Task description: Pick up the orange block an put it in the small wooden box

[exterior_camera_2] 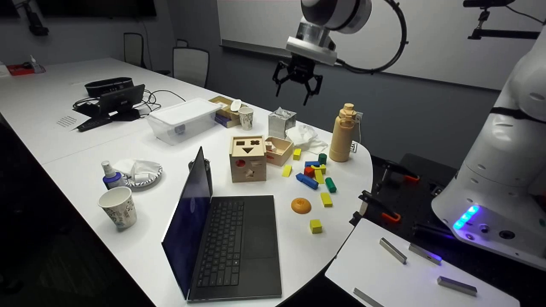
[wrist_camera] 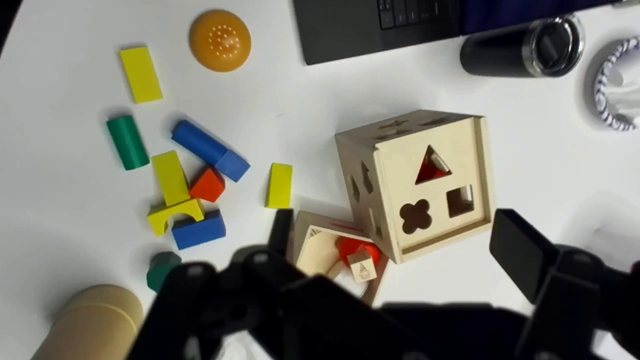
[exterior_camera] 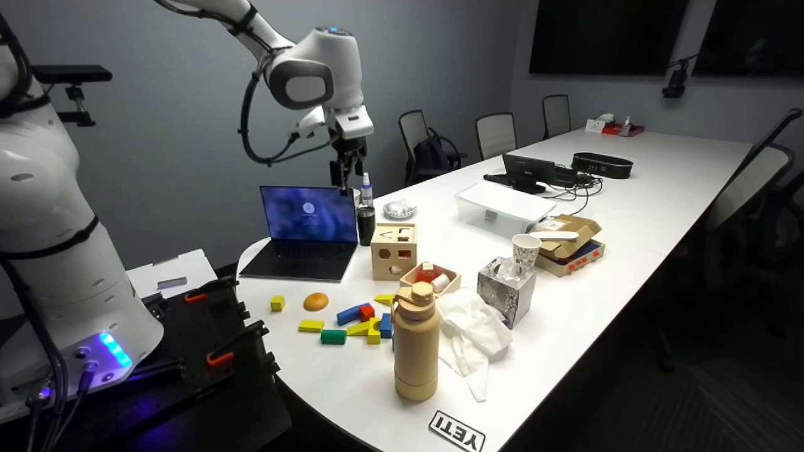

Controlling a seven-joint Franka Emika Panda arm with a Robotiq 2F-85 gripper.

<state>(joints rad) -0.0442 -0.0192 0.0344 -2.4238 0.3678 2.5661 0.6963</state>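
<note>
Black and holding nothing, the claw (exterior_camera_2: 291,99) is hanging above the table (exterior_camera_2: 106,145), near the top middle of the frame in an exterior view, its jaws standing well apart. I'm guessing it is hanging that high so the wrist view is taking in the whole spread.

Left of centre in the wrist view, what I'm taking for the orange block (wrist_camera: 208,185), reddish, is lying among yellow blocks (wrist_camera: 170,177) and blue blocks (wrist_camera: 232,165); an orange dome (wrist_camera: 220,40) is sitting alone at upper left, truer in hue but hardly block-shaped. Right of centre, the small wooden box (wrist_camera: 438,192) is standing with a panel of cut-outs facing up, presumably for dropping shapes through, and a red piece (wrist_camera: 427,173) is showing in the triangular one. Just beside it a shallow wooden tray (exterior_camera_2: 276,158) is sitting, seemingly gathering loose pieces, and a little wooden cube (wrist_camera: 362,267) inside is wearing a triangle mark.

I'm finding only one clear word: a label (exterior_camera: 456,430) at the bottom of an exterior view is reading YETI, upside down, lying near the tan bottle (exterior_camera: 416,342). Left of centre there, the laptop (exterior_camera: 308,226) is glowing with, apparently, a login screen, its words coming out too small for me, and a red marking (wrist_camera: 345,226) on the tray's wall is not resolving into letters
</note>
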